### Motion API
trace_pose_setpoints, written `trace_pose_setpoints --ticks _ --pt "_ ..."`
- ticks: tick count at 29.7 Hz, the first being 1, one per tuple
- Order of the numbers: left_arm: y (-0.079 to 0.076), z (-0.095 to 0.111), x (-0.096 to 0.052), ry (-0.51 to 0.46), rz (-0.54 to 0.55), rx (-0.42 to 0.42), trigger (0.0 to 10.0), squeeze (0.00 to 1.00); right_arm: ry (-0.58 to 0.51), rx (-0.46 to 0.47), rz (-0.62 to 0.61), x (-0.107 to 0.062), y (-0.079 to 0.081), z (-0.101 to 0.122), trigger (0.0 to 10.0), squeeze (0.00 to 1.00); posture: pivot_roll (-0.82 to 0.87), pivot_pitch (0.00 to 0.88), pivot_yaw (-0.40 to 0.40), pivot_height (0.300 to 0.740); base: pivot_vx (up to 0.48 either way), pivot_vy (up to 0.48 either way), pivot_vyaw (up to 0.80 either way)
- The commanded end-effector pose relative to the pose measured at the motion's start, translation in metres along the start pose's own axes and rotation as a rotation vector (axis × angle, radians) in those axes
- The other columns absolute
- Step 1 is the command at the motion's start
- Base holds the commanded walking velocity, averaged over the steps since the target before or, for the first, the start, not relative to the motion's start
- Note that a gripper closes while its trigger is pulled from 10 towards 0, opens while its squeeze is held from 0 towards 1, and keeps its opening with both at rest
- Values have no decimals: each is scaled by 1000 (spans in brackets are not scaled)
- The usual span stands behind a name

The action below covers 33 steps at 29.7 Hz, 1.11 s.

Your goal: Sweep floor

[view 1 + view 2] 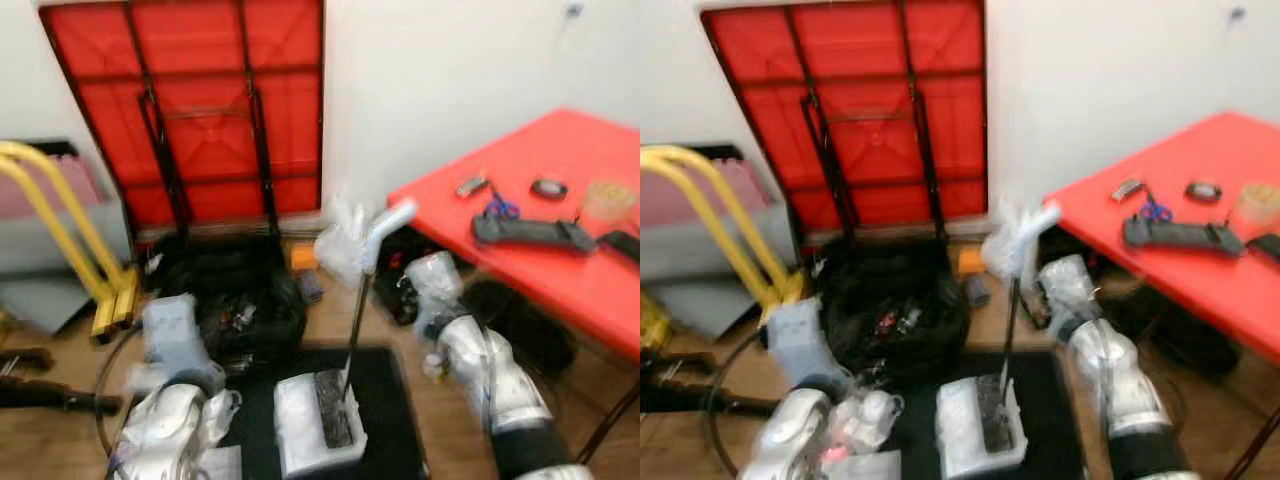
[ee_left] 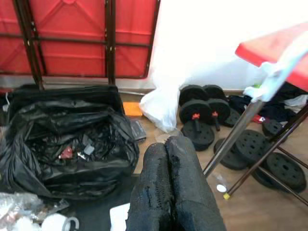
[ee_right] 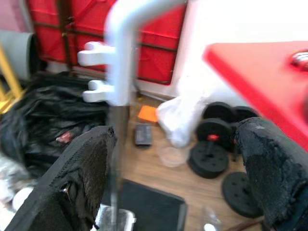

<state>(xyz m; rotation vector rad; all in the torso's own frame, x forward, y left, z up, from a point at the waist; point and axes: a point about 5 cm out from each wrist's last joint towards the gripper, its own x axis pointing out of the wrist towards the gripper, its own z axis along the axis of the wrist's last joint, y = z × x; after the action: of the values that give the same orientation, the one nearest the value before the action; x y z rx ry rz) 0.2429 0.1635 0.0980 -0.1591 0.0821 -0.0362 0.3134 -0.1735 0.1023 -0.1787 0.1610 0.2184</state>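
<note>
One long-handled dustpan stands upright between the two arms, its white pan resting on a black mat (image 1: 390,400) below and in front of the right end effector (image 3: 175,173). This end effector is spread wide, with the thin metal shaft just inside its left finger (image 3: 77,178) and not yet pinched. The shaft looks stiff, light and rather slippery, so I judge the best hold is on the upper part, under the pale bent handle (image 1: 388,222). The left end effector (image 2: 168,187) is pressed together and holds nothing. Ahead of it lies an open black rubbish bag (image 2: 67,139), and beyond the shaft some black weight plates (image 2: 207,115) on the wooden floor (image 2: 250,211). The red worktop (image 1: 560,250) is to the right of the right end effector.
</note>
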Motion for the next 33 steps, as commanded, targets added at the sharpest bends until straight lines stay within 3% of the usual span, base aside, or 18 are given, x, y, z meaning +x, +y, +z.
trace_pose_setpoints --ticks 1,13,20,33 --pt "9 -2 -2 16 39 7 10000 0 -10 13 22 2 7 2 10000 0 -25 0 -19 740 0 0 0" --pt "11 -2 -1 12 56 1 10000 0 -16 15 12 3 4 3 10000 0 -28 0 -19 740 0 0 0" --pt "10 1 -2 -4 39 4 10000 0 -22 22 27 2 6 3 10000 0 -28 0 -23 740 265 0 686" --pt "8 0 -1 -2 28 8 10000 0 -50 -44 127 2 15 6 10000 0 -28 0 -20 740 287 0 584"
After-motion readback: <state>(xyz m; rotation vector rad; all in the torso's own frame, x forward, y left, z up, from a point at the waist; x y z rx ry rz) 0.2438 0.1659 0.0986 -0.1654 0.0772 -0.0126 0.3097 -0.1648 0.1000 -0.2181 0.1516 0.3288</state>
